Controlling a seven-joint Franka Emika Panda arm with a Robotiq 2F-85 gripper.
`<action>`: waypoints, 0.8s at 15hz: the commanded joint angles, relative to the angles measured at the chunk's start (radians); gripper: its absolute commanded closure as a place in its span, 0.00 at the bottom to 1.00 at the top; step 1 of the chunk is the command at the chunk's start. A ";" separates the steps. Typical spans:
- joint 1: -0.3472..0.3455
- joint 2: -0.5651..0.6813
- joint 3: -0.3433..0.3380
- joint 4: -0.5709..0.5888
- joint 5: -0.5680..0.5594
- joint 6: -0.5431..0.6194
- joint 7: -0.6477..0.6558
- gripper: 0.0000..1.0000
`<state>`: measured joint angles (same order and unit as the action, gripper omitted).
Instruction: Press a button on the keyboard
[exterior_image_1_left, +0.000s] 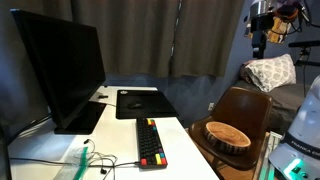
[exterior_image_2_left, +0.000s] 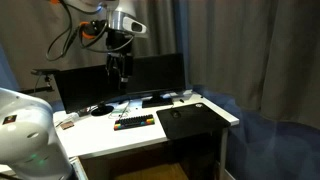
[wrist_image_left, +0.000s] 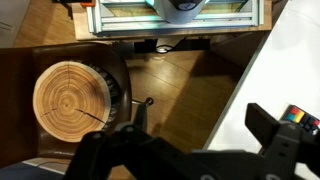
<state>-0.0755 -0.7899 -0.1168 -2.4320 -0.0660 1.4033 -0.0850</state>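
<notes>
The long, narrow black keyboard (exterior_image_1_left: 150, 143) with red, orange and green keys lies on the white desk, in front of the monitor; it also shows in the other exterior view (exterior_image_2_left: 133, 122). In the wrist view only its coloured corner (wrist_image_left: 300, 115) shows at the right edge. My gripper (exterior_image_2_left: 118, 68) hangs high above the desk, well clear of the keyboard, and is also seen high up (exterior_image_1_left: 259, 35). In the wrist view its fingers (wrist_image_left: 185, 140) are spread apart and empty, over the floor beside the desk edge.
A flat black square mat (exterior_image_1_left: 138, 102) lies beyond the keyboard. A large black monitor (exterior_image_1_left: 60, 65) stands on the white desk (exterior_image_2_left: 150, 140). A round wooden slab (wrist_image_left: 70, 95) rests on a brown chair (exterior_image_1_left: 245, 105) beside the desk. Cables (exterior_image_1_left: 95, 158) lie near the keyboard.
</notes>
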 joint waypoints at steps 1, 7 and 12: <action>0.001 0.001 0.000 0.002 0.000 -0.001 0.001 0.00; 0.001 0.001 0.000 0.002 0.000 -0.001 0.001 0.00; 0.016 0.008 0.016 -0.005 0.018 0.001 0.007 0.00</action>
<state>-0.0755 -0.7900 -0.1168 -2.4318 -0.0660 1.4035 -0.0850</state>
